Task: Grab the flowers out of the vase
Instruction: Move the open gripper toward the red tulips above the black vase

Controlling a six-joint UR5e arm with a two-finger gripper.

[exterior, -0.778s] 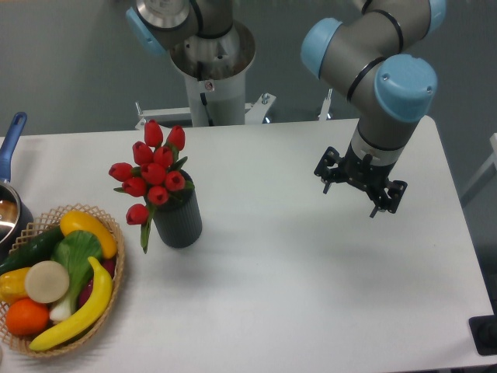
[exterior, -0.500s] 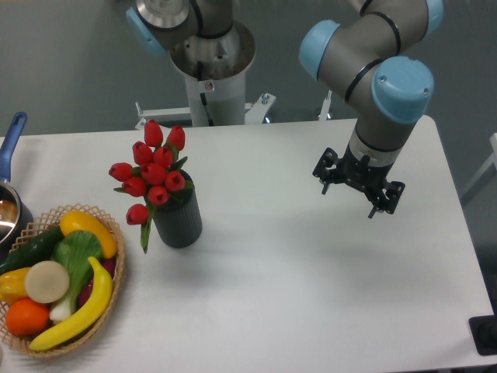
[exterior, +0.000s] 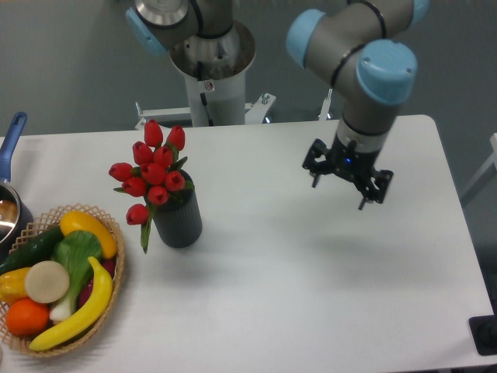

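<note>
The gripper [exterior: 337, 196] hung with its fingers spread and empty above the white table [exterior: 311, 295], well right of the red tulips [exterior: 152, 172] standing in the ribbed grey vase [exterior: 178, 219].

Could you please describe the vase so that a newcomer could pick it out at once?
On the white table, look left, just right of the wicker basket. The vase is a dark grey ribbed cylinder, the only thing holding red flowers.

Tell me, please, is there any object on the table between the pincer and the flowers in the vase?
Nothing visible stands between them. The pincer hangs open above bare table, and the stretch leftward to the flowers in the vase holds no object. The wicker basket lies beyond the vase, farther left.
</note>
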